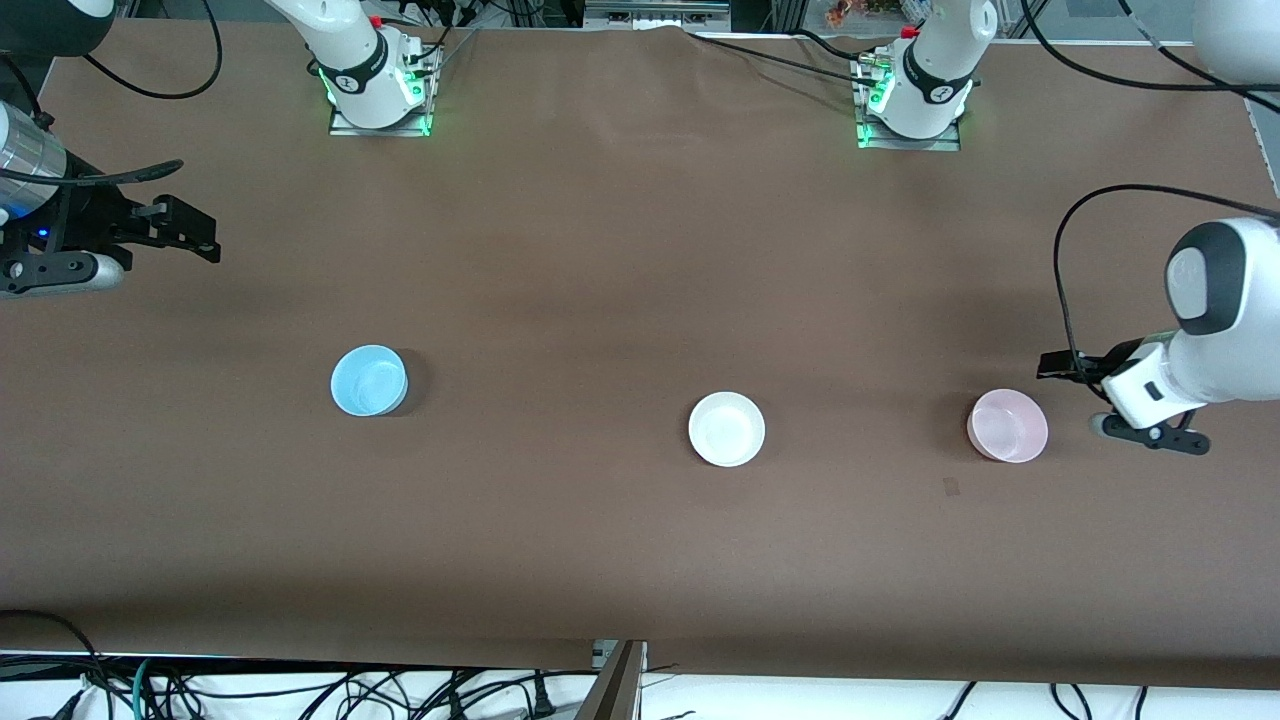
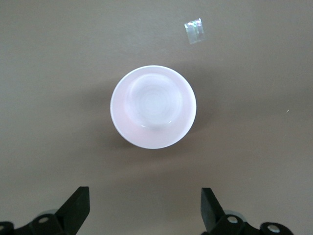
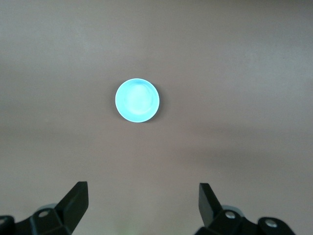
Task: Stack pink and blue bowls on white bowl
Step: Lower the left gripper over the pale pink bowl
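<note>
Pink bowl (image 2: 153,106) sits under the spread left tool (image 2: 144,208); right tool (image 3: 143,205) waits, spread.

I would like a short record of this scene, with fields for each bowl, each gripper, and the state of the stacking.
white bowl: on the table, between the other two, nothing on it
pink bowl: toward the left arm's end, alone
blue bowl: toward the right arm's end, alone
left gripper: open, empty, beside the pink bowl
right gripper: open, empty, at the right arm's end of the table
stacking: not yet begun
</note>
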You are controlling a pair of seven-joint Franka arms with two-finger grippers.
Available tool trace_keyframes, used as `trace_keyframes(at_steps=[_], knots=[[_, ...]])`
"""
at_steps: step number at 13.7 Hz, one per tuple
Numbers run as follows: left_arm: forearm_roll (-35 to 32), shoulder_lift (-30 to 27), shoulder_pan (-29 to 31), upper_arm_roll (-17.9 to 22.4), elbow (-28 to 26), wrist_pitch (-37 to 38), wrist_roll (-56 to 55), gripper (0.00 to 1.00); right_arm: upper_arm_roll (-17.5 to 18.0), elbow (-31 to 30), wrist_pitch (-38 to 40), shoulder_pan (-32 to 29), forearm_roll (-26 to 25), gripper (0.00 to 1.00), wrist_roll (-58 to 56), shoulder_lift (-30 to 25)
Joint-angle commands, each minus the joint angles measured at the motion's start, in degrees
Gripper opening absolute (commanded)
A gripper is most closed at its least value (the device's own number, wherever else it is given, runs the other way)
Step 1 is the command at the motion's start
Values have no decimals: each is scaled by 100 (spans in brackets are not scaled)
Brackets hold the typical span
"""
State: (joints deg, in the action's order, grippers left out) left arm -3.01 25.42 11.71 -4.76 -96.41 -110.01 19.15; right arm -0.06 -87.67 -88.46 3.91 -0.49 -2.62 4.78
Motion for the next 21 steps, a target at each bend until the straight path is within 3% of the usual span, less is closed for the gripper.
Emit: trace_keyframes(at_steps=[1, 3, 5, 10, 13, 19, 21], knots=[[-104, -125, 34, -69, -875, -1034, 343, 100, 14, 83, 39, 109, -74, 100, 24, 41], [-217, -30, 16, -69, -1177, -1775, 615, 100, 14, 83, 31, 180, -91, 100, 33, 49], [-691, 173, 16, -69, -1178, -2145, 896, 100, 14, 83, 31, 180, -92, 100, 24, 50], [-964, 384, 51, -69, -1125, -2761, 1837, 100, 14, 83, 39, 180, -92, 100, 24, 50], [-983, 717, -19, -60, -977, -3314, 1768, 100, 14, 83, 40, 180, -92, 100, 24, 50], [-1000, 1017, 60, -42, -748, -3369, 1864, 100, 14, 83, 40, 180, -92, 100, 24, 50], [-992, 1105, 112, -25, -686, -3369, 1864, 91, 14, 83, 40, 180, -118, 100, 24, 50]])
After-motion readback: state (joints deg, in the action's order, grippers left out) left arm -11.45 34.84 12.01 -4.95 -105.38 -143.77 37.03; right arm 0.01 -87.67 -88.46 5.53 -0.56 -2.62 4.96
